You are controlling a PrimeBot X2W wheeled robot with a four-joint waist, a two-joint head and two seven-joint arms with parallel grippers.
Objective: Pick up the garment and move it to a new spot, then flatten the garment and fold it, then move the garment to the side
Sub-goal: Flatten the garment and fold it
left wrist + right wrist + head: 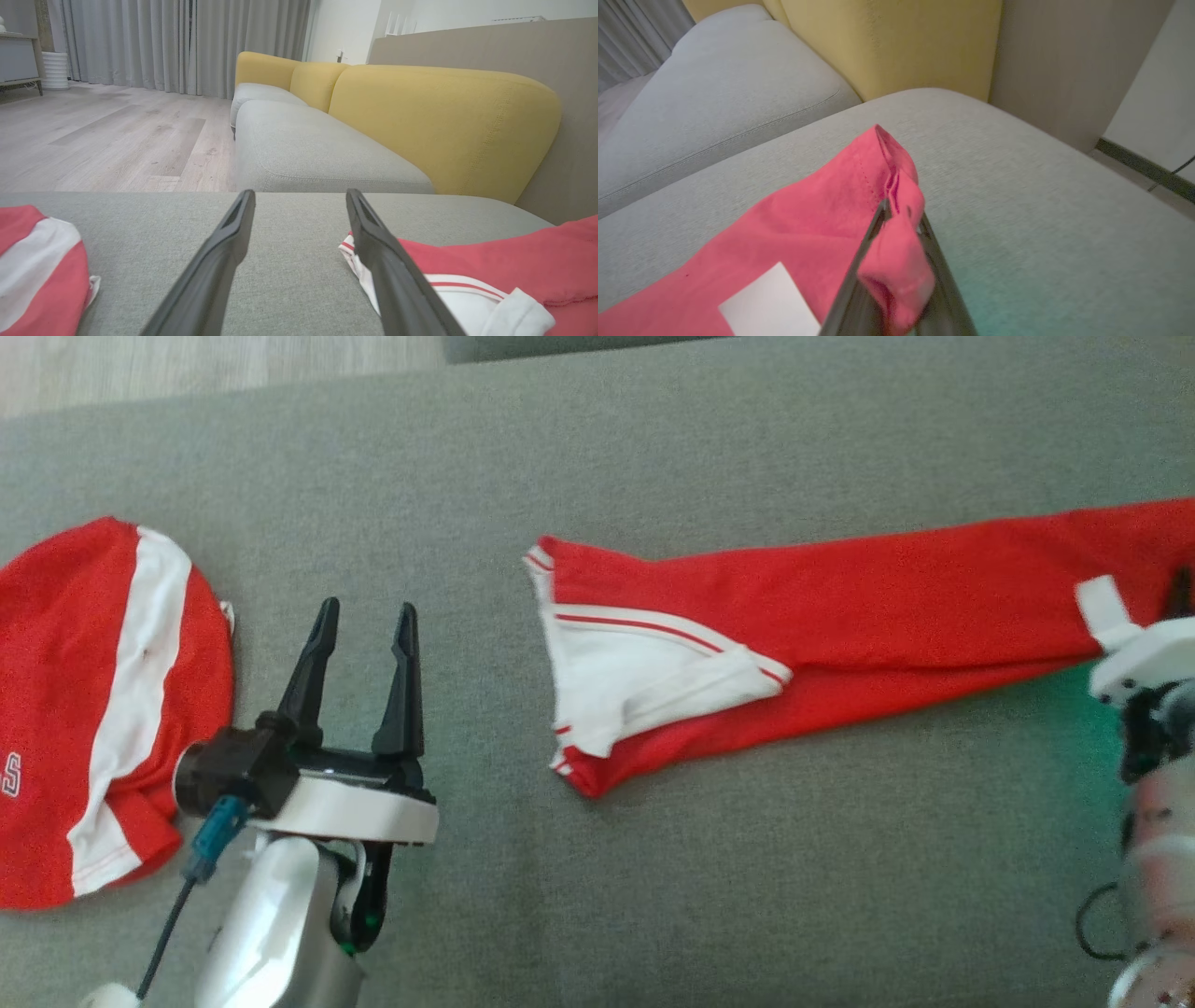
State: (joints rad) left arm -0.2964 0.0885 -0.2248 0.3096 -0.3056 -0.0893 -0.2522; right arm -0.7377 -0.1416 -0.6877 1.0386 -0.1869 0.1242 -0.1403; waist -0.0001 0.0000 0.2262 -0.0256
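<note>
The garment (840, 607) is red with white trim. It lies stretched in a long strip across the grey cushion (597, 896), from the middle to the right edge. Its white-trimmed end (644, 681) points left, and a white label (1106, 602) sits near the right end. My right gripper (1182, 590) is shut on a bunched fold of that right end, and the red cloth (808, 224) is pinched between its fingers (896, 210). My left gripper (366, 611) hovers open and holds nothing, left of the garment's trimmed end (514, 261), with its fingers (300, 193) spread wide.
A second red and white garment (93, 709) lies folded at the cushion's left edge, just left of my left gripper (37, 270). Beyond the cushion stand a grey sofa with yellow backs (444, 121), a pale wooden floor (117, 130) and curtains (163, 42).
</note>
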